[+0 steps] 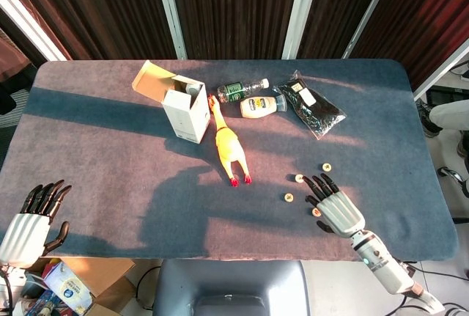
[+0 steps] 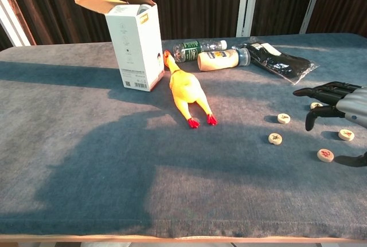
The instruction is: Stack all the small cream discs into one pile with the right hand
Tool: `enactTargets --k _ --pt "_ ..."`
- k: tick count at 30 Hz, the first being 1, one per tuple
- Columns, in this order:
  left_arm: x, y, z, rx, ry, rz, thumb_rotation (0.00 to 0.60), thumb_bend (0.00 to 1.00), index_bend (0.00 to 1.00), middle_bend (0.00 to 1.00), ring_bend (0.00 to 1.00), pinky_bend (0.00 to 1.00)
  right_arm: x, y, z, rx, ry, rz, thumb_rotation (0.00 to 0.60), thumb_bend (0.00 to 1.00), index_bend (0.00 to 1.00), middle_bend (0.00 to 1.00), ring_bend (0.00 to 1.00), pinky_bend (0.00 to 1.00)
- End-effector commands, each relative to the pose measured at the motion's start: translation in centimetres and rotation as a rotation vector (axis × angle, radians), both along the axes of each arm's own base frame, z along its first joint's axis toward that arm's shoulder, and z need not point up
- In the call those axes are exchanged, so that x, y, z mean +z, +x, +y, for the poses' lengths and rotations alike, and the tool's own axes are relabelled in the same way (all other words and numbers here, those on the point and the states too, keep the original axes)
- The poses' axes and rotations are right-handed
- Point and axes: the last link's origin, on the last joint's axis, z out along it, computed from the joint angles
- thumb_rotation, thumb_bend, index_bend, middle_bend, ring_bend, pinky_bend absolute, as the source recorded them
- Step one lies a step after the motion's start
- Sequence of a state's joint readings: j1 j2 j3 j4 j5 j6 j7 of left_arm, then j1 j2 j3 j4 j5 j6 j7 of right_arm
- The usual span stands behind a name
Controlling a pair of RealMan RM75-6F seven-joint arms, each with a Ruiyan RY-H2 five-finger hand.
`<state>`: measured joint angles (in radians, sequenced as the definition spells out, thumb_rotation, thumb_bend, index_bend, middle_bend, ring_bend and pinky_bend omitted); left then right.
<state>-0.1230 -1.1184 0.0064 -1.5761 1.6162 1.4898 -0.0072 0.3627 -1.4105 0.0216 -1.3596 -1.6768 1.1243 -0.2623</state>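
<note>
Head view. 5 small cream discs [image 1: 299,178] lying flat, faces up, loosely clustered on the right part of the table [image 1: 110,147], near its front edge; 1 mostly hidden under the right hand [image 1: 335,206]. Right hand over the cluster, fingers spread, holding nothing. Left hand [image 1: 33,217] off the front-left corner, fingers apart, empty. Bare cloth all around the cluster. Rubber chicken [image 1: 229,147] to the left, well apart.

Chest view. Discs [image 2: 275,138] flat, none stacked. Right hand [image 2: 338,101] above them, fingers apart. Behind, well apart: white carton [image 2: 135,40] upright and open, 2 bottles [image 2: 221,59] lying, black packet [image 2: 281,61].
</note>
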Motion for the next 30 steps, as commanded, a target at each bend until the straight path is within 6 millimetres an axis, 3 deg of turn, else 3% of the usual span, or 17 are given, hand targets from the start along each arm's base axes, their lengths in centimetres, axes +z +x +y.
enactTargets --k 1,12,30 --pt "0.0 0.0 0.0 0.0 0.0 -0.001 0.6 0.53 0.0 0.0 0.0 0.05 -0.4 -0.3 -0.1 -0.006 0.003 0.015 0.6 0.4 0.5 0.0 0.0 0.0" --pt "0.1 0.0 0.0 -0.003 -0.005 -0.008 0.6 0.53 0.0 0.0 0.0 0.05 -1.0 -1.8 -0.1 -0.052 0.019 0.043 0.6 0.46 0.51 0.0 0.0 0.0" --pt "0.0 0.0 0.0 0.0 -0.007 -0.008 0.6 0.53 0.0 0.0 0.0 0.05 -2.0 -2.1 -0.4 -0.065 0.035 0.061 0.6 0.5 0.52 0.0 0.0 0.0"
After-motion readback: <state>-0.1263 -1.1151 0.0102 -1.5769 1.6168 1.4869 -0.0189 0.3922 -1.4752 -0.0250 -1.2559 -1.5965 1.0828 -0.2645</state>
